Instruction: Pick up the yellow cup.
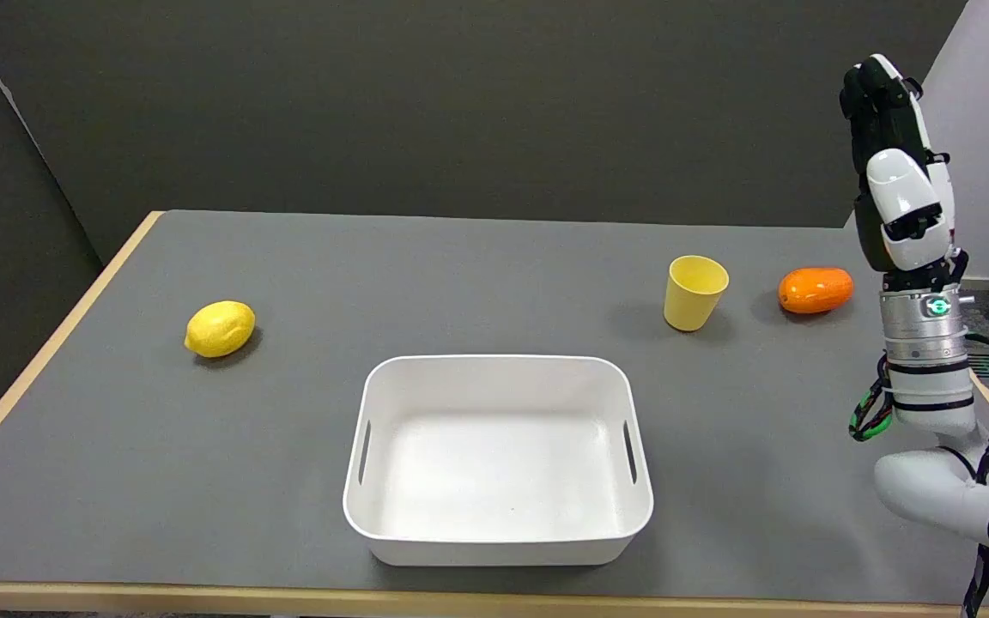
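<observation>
Yellow cup [695,292]: upright, mouth up, at eight o'clock from the raised right hand [898,163], well apart. Hand empty, fingers extended upward, close together.

High near-side view across table [494,257]

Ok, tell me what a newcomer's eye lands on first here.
The white bin at the table's near middle, large and with nothing in it. Next, the right hand held upright in the air at the right edge, holding nothing. Then bright colours: the yellow cup beside an orange fruit, and a lemon far left.
</observation>
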### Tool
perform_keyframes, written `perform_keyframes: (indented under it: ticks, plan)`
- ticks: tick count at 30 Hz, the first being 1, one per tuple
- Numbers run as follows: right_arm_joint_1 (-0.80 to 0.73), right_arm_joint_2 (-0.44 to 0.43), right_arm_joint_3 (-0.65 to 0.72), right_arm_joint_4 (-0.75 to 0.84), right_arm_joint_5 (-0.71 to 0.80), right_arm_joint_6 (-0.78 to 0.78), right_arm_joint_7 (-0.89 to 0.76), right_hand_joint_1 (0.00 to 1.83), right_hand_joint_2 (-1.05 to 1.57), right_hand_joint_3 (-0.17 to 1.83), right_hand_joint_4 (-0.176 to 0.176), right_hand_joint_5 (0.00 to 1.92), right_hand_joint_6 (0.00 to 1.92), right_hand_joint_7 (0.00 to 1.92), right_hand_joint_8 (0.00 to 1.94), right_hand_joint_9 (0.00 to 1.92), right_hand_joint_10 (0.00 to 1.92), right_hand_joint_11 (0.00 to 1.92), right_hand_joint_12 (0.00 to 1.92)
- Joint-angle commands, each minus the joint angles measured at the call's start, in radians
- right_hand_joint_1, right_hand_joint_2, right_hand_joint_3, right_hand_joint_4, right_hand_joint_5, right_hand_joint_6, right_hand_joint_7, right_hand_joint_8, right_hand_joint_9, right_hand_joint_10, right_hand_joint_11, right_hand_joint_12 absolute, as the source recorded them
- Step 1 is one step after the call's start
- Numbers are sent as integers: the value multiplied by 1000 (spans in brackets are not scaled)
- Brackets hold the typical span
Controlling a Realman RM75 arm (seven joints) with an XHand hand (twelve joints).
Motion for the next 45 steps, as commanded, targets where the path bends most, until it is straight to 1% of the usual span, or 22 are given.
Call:
perform_keyframes:
  ticks: [1, 5, 10, 12, 15, 17, 18, 20, 22, 23, 25, 26, 29, 31, 36, 40, 45]
  plan:
    - [-5, 9, 8, 14, -11, 3, 4, 272, 677, 895, -62, 93, 349, 156, 327, -1, 400, -1, 274]
    - [-22, 16, 34, 38, -12, 3, -5, 273, 677, 894, -62, 94, 349, 158, 329, -1, 407, -1, 278]
    - [-33, 59, 90, 64, -75, -89, -82, 296, 686, 869, -67, 108, 352, 166, 331, -1, 418, -1, 266]
    - [-49, 79, 132, 82, -98, -141, -149, 330, 730, 764, -65, 139, 330, 187, 301, -1, 430, -1, 268]
    - [-107, 102, 222, 118, -117, -255, -307, 380, 733, 757, -73, 156, 340, 201, 313, -1, 441, -1, 265]
    - [-147, 105, 315, 147, -145, -343, -444, 418, 730, 764, -76, 170, 352, 213, 322, -1, 453, -1, 276]
    - [-153, 104, 335, 150, -165, -360, -470, 434, 725, 772, -75, 178, 362, 220, 329, -1, 464, -1, 288]
    - [-168, 97, 392, 151, -219, -416, -538, 475, 643, 925, -71, 190, 451, 225, 417, -1, 543, -1, 364]
    - [-174, 97, 424, 147, -270, -444, -590, 507, 638, 929, -68, 212, 476, 252, 433, 1, 595, -1, 453]
    - [-176, 97, 438, 147, -302, -467, -627, 547, 661, 886, -65, 244, 486, 294, 423, 35, 640, -1, 555]
    - [-180, 97, 451, 150, -363, -501, -654, 607, 695, 824, -59, 292, 502, 359, 409, 90, 706, -1, 706]
    - [-185, 98, 454, 155, -389, -514, -659, 618, 693, 830, -58, 296, 510, 368, 417, 102, 718, -1, 722]
    - [-204, 101, 465, 181, -489, -572, -667, 665, 666, 901, -53, 314, 577, 409, 497, 171, 778, -1, 847]
    - [-216, 105, 465, 193, -558, -615, -661, 671, 629, 970, -52, 309, 619, 394, 565, 190, 763, -1, 911]
    - [-251, 97, 450, 222, -612, -636, -659, 709, 625, 979, -46, 322, 640, 397, 563, 193, 760, -1, 930]
    - [-286, 90, 444, 255, -612, -636, -657, 714, 622, 981, -44, 323, 641, 384, 552, 181, 748, -1, 919]
    - [-347, 90, 444, 333, -614, -644, -657, 714, 620, 981, -41, 326, 647, 382, 551, 176, 743, -1, 918]
